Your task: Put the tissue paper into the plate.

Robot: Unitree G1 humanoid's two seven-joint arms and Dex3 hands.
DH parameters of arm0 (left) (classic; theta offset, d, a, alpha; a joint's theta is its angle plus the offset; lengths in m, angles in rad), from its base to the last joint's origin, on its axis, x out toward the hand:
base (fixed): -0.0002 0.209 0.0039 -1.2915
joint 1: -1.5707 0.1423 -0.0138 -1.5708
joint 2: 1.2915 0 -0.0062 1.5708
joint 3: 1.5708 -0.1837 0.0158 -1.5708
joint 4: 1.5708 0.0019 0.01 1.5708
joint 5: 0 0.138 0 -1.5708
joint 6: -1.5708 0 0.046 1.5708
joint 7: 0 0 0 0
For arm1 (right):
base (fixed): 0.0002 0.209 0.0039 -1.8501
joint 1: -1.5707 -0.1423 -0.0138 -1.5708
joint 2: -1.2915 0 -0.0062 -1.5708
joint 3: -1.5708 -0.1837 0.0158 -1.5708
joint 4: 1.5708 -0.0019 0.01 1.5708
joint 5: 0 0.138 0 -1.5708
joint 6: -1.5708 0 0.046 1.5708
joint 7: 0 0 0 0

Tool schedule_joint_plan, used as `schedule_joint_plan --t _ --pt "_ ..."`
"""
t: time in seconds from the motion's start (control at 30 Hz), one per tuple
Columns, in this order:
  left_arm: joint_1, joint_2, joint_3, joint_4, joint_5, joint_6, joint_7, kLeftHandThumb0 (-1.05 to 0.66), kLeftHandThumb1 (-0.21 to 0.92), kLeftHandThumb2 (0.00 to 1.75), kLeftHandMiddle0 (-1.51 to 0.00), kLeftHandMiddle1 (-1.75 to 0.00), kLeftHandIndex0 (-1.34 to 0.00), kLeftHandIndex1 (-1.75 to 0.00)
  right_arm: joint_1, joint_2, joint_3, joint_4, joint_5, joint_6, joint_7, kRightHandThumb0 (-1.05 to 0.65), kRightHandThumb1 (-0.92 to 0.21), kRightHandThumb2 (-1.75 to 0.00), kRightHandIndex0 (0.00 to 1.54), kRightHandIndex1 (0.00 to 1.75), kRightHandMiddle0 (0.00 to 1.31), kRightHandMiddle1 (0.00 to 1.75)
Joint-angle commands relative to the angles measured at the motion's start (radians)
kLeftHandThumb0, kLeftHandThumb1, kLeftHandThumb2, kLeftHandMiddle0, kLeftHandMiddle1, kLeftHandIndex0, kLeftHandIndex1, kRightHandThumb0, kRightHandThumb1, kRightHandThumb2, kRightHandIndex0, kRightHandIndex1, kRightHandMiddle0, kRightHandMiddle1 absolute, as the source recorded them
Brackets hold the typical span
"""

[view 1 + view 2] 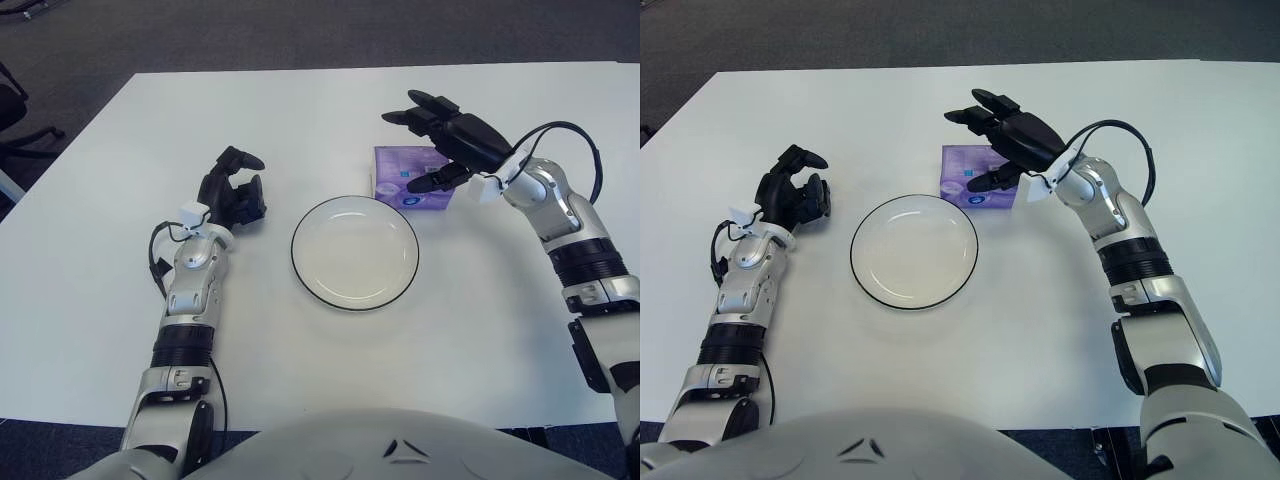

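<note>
White table (300,110), rect., fills most of view. Dark grey carpet (300,30) beyond far edge. Black chair legs (20,140) at far left.

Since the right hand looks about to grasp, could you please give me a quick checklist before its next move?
1. Right hand open over the tissue pack: ok.
2. Fingers closed on the pack: not ok, no grasp yet.
3. Plate free to receive it: ok.
4. Path from pack to plate unobstructed: ok.
5. Left hand out of the way, left of the plate: ok.
6. Pack lying flat on the table: ok.
</note>
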Motion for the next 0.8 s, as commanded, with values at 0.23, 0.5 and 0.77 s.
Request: schedule_joint_plan --t 0.23,0.5,0.77 --pt "0.2 -0.115 -0.018 0.125 -0.018 -0.024 0.0 -0.42 0.51 1.08 -1.26 -1.75 -0.47 -1.75 -0.081 -0.007 0.038 0.072 0.06 -0.024 0.134 -1.05 -0.92 -0.58 0.0 0.0 0.0 0.02" --pt "0.203 -0.117 -0.016 0.118 -0.021 -0.02 0.004 -0.42 0.51 1.08 -1.27 -1.75 -0.46 -1.75 -0.107 0.004 0.05 0.115 0.101 -0.011 0.225 -1.05 -0.92 -0.63 0.0 0.0 0.01 0.08" --pt "0.204 -0.117 -0.014 0.119 -0.023 -0.026 0.0 -0.42 0.51 1.08 -1.26 -1.75 -0.47 -1.75 -0.109 0.008 0.062 0.133 0.124 0.029 0.312 -1.05 -0.92 -0.68 0.0 0.0 0.0 0.14"
